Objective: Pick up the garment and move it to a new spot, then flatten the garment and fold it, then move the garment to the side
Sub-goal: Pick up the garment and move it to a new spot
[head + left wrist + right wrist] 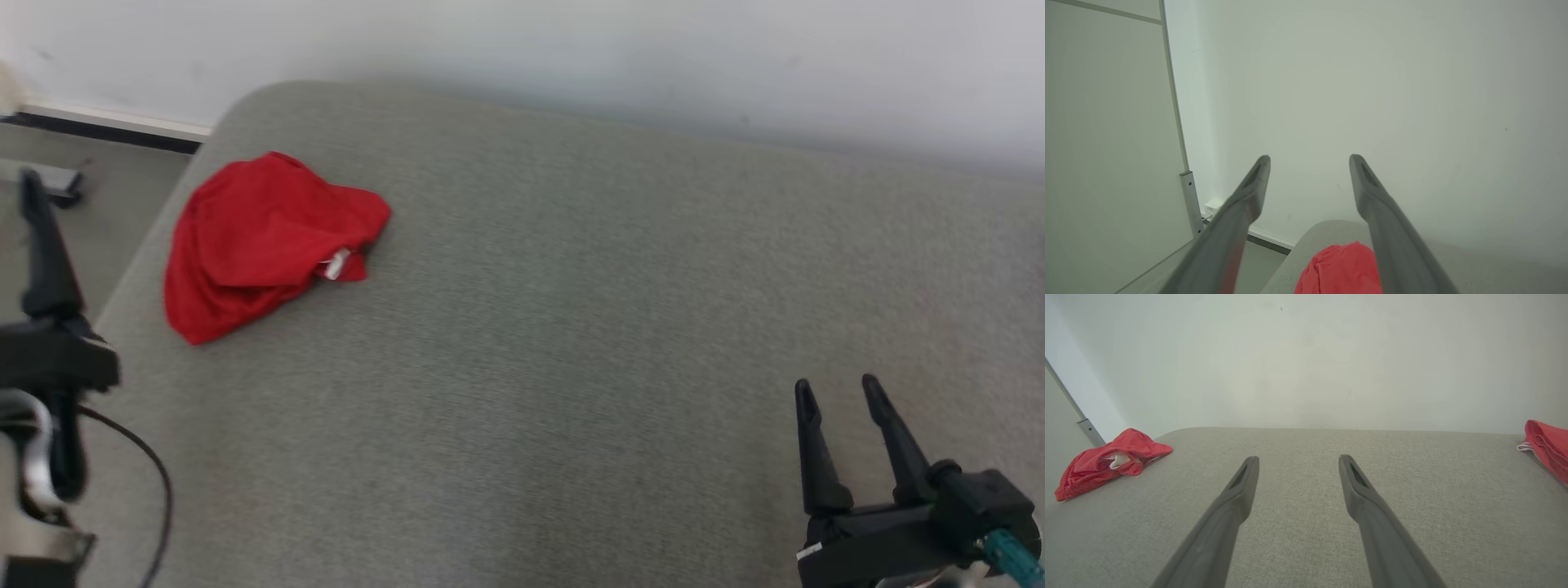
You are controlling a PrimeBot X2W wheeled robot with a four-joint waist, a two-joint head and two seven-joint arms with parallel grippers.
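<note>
Red garment is seen crumpled in a heap on the grey padded surface, at its far left, near the rounded back corner and close to the left edge. A white label is exposed at the heap's right side. Nothing is held by either tool. Left gripper is spread wide and empty; in the left wrist view the garment is framed low between its fingers, partly hidden behind one finger, with no contact seen. In the head view this gripper is placed at the left border, beside the surface edge, with a dark cable trailing under it. Right gripper is also spread wide and empty, positioned at the lower right over bare fabric, well apart from the garment. A second red cloth is caught at the right border of the right wrist view, lying on the same surface. White wall is seen behind; floor at left.
</note>
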